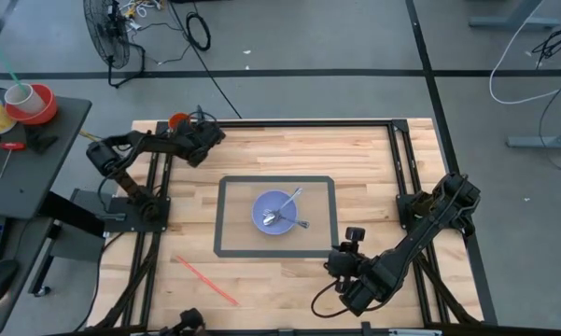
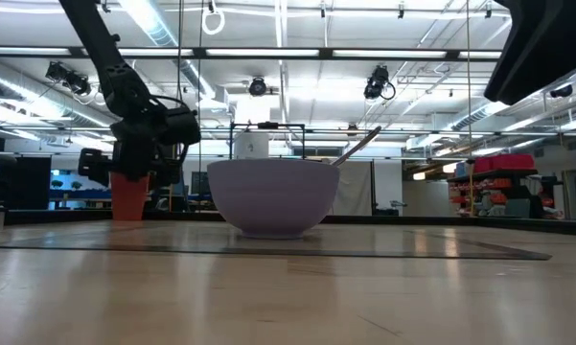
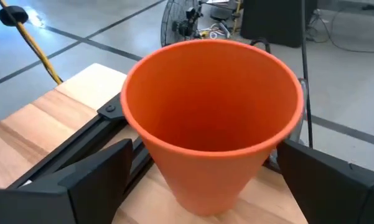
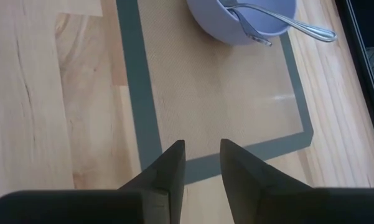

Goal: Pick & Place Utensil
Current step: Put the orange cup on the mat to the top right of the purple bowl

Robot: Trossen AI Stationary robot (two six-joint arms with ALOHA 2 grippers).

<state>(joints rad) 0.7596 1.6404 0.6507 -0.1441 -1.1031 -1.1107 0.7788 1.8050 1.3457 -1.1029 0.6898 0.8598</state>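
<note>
Flanking an orange cup (image 3: 213, 124) on either side, the left gripper (image 1: 189, 131) stood with its fingers (image 3: 81, 180) spread wide at the table's eleven o'clock corner, the cup upright between them; whether the pads touched its wall could not be told. From table height that cup (image 2: 129, 196) showed as an orange shape below the dark gripper head (image 2: 149, 134), left of the bowl. Toward the table's centre lay a grey-bordered mat (image 1: 226, 224), and on it sat a pale lavender bowl (image 1: 278, 213) holding two metal utensils (image 1: 289, 203), their handles leaning out over the rim toward one and four o'clock. Between the cup corner and the bowl lay the left gripper's dark body, bare wood (image 1: 355, 159) and the mat's border. The right gripper (image 1: 343, 263) hung at about five o'clock, just off the mat's near right corner, its two dark fingers (image 4: 165, 171) held a narrow gap apart and holding nothing, pointing over the mat's border (image 4: 137, 118) toward the bowl (image 4: 236, 22), which lay well apart from it. A thin red straw (image 1: 205, 280) lay on the wood at seven o'clock, clear of the mat. Off the table at ten o'clock a side desk (image 1: 28, 159) carried a red-rimmed cup (image 1: 30, 101), and a floor fan (image 1: 107, 33) stood beyond at eleven o'clock.
</note>
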